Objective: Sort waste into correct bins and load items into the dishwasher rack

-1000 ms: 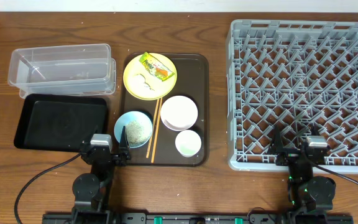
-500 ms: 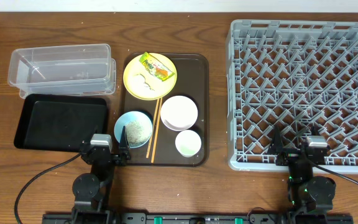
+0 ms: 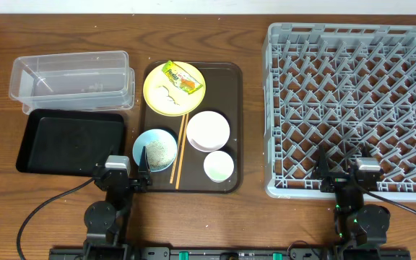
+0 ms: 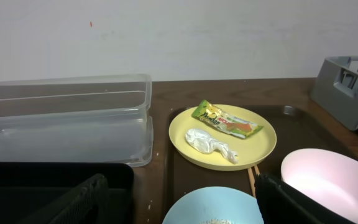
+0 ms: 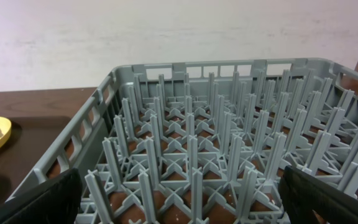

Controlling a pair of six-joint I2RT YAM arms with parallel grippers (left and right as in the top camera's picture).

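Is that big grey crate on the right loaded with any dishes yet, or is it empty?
Empty. The dishwasher rack shows only its own bare pegs and lattice floor, both from overhead and in the right wrist view.

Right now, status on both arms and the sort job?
Left gripper, right gripper open, holding nothing. Wrapper on plate, plate on tray, rack empty. No obstruction seen.

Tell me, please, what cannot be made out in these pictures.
- Left wrist view: light blue bowl cut off by the bottom edge, its contents barely showing.
- Left wrist view: black tray cut off by the bottom edge.
- Right wrist view: dishwasher rack near side below the frame.
- Overhead: white scrap on the yellow plate too small to identify.
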